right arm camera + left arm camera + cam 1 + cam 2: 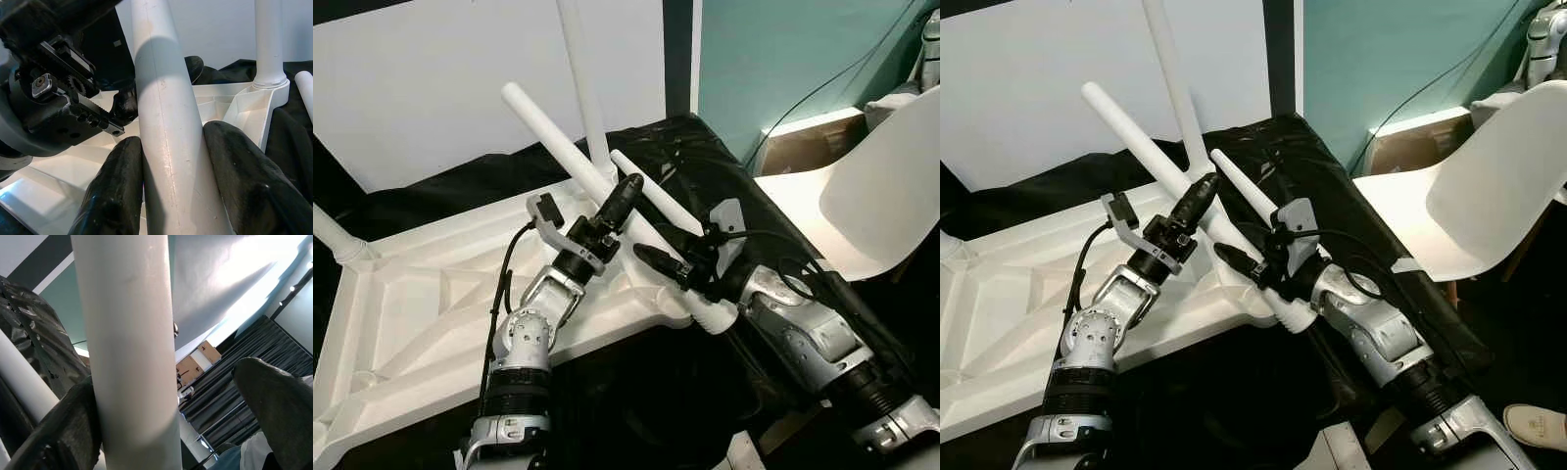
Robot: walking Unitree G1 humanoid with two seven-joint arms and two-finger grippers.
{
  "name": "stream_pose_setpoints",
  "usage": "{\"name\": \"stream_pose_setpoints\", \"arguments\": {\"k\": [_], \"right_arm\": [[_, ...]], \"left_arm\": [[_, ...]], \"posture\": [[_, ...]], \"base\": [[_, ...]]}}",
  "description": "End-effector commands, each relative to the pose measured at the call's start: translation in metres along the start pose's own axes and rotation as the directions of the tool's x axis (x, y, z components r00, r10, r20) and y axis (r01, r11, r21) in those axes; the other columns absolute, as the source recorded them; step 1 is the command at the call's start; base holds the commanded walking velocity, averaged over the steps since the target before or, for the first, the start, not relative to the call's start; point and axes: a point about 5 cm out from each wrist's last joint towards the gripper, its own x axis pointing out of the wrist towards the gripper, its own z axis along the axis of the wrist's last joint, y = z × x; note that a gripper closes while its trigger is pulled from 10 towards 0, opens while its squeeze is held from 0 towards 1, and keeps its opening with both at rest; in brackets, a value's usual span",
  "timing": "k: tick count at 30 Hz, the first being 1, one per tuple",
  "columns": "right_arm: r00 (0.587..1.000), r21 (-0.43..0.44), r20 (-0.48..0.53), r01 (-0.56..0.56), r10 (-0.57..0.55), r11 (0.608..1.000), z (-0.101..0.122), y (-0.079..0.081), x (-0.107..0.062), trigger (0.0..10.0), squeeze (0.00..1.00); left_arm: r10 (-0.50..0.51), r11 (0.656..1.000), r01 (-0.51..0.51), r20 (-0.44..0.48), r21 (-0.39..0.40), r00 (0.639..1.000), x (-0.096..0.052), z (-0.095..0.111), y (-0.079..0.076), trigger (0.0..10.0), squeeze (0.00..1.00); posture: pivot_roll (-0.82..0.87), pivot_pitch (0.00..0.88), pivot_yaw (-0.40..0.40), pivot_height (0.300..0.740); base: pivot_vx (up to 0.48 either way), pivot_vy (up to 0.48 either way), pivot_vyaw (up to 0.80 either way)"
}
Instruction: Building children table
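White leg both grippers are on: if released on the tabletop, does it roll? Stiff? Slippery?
The white leg looks like a smooth round tube, so it would probably roll. It spans between the left gripper and right gripper with no visible sag, so likely stiff. Its glossy surface between the right gripper's fingers suggests it could slip.

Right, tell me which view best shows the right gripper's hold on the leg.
Right wrist view: both fingers press the leg from either side. The eye views show the right gripper low on that leg near the tabletop corner, fingers partly hidden. Left wrist view shows the leg against its own finger.
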Motion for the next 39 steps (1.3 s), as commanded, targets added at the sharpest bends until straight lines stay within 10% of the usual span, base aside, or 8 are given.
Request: {"name": "stream_pose_setpoints", "arguments": {"k": [1, 9, 15, 29, 33, 35, 36, 39], "right_arm": [[0.997, 0.023, -0.077, 0.02, -0.018, 1.0, -0.017, 0.003, 0.001, 0.0, 0.0], [0.991, -0.237, -0.013, 0.128, -0.135, 0.963, -0.007, 0.01, 0.009, 0.0, 0.0], [0.965, -0.566, 0.087, 0.251, -0.245, 0.785, 0.005, 0.009, 0.014, 0.0, 0.0], [0.934, -0.629, 0.147, 0.341, -0.324, 0.699, -0.002, 0.008, 0.015, 0.0, 0.0], [0.931, -0.63, 0.157, 0.352, -0.331, 0.693, -0.002, 0.007, 0.02, 0.0, 0.0], [0.93, -0.633, 0.162, 0.355, -0.331, 0.688, -0.001, 0.006, 0.021, 0.0, 0.0], [0.929, -0.635, 0.165, 0.357, -0.332, 0.685, 0.0, 0.005, 0.022, 0.0, 0.0], [0.928, -0.638, 0.167, 0.358, -0.332, 0.682, 0.001, 0.004, 0.022, 0.0, 0.0]], "left_arm": [[-0.193, 0.979, 0.191, 0.024, 0.07, 0.981, 0.01, 0.01, -0.022, 10.0, 0.0], [-0.178, 0.982, 0.168, 0.144, 0.084, 0.973, 0.017, 0.03, -0.031, 10.0, 0.0], [-0.053, 0.991, 0.028, 0.19, 0.13, 0.98, 0.028, 0.043, -0.024, 10.0, 0.0], [-0.019, 0.988, -0.014, 0.213, 0.152, 0.977, 0.026, 0.052, -0.022, 9.5, 0.0], [-0.02, 0.985, -0.016, 0.207, 0.172, 0.978, 0.025, 0.052, -0.023, 6.5, 0.0], [-0.021, 0.985, -0.016, 0.211, 0.173, 0.977, 0.024, 0.052, -0.023, 3.7, 0.0], [-0.024, 0.985, -0.014, 0.216, 0.172, 0.976, 0.024, 0.053, -0.023, 0.2, 0.0], [-0.035, 0.985, -0.004, 0.222, 0.171, 0.974, 0.023, 0.053, -0.024, 0.0, 0.0]], "posture": [[-0.09, 0.0, 0.124, 0.74], [-0.08, 0.0, 0.126, 0.74], [-0.08, 0.0, 0.137, 0.74], [-0.06, 0.0, 0.154, 0.74], [-0.05, 0.0, 0.153, 0.74], [-0.05, 0.0, 0.153, 0.74], [-0.05, 0.0, 0.147, 0.74], [-0.04, 0.0, 0.143, 0.74]], "base": [[0.0, 0.0, 0.0], [0.0, 0.0, 0.0], [0.0, 0.0, 0.0], [0.0, 0.0, 0.0], [0.0, 0.0, 0.0], [0.0, 0.0, 0.0], [0.0, 0.0, 0.0], [0.0, 0.0, 0.0]]}}
